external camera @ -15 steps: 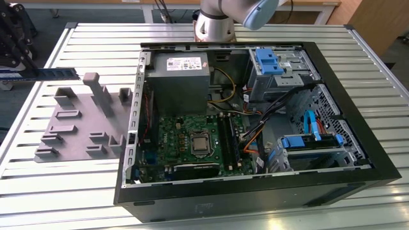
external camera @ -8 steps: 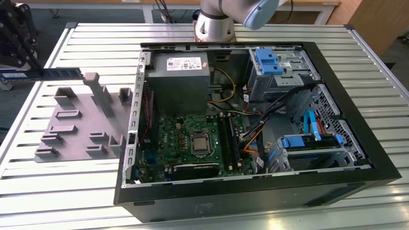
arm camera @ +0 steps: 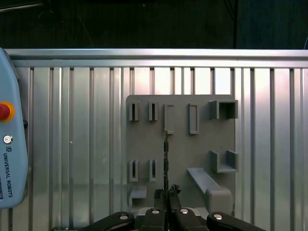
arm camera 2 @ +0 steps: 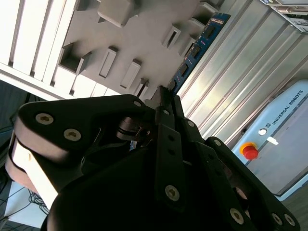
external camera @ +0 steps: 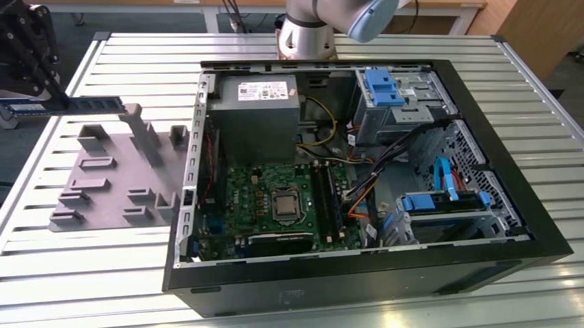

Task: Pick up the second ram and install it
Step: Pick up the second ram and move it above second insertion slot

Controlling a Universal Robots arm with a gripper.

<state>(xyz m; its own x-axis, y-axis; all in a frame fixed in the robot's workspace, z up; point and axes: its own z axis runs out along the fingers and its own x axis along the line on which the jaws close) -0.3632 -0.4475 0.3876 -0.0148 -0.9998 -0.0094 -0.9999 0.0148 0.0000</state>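
Horizontally, the second ram (external camera: 96, 104) juts from the clamped claw (external camera: 57, 101), edge down.

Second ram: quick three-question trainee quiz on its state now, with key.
1. True or false: the gripper is shut on the second ram.
2. In the first wrist view, the ram shows against: A) the motherboard B) the grey fixture C) the power supply.
3. In the exterior view, on which side of the computer case is the ram held?
Key: 1 true; 2 B; 3 the exterior view's left.
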